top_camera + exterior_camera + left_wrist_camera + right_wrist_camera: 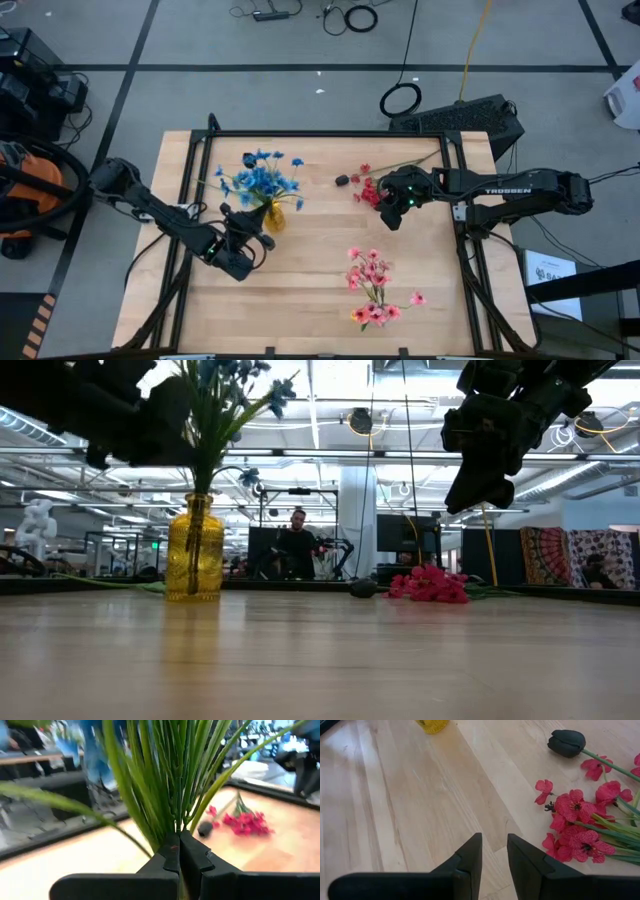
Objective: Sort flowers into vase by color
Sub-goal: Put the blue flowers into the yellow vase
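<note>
A bunch of blue flowers point(262, 180) on green stems stands in a yellow glass vase point(195, 550) left of the table's middle. My left gripper point(179, 851) is shut on these stems above the vase. Red flowers point(582, 827) and a dark bud point(567, 742) lie flat on the far right part of the table. My right gripper point(494, 854) hovers open above the table, just beside the red flowers point(366, 191) and touching nothing. Pink flowers point(375, 290) lie on the near middle of the table. My left gripper pinches the bundle of green stems point(177, 822) between its two fingers, several stems together. It comes at them slanting from the table's left side point(248, 238), across the stems. The stems stand upright, fan out past the fingers, and their lower ends are in the vase point(272, 216).
A black frame point(330, 134) runs round the wooden table top. Bare wood lies between the vase and the red flowers, and along the near edge left of the pink flowers. A person point(297, 545) sits in the room far behind the table.
</note>
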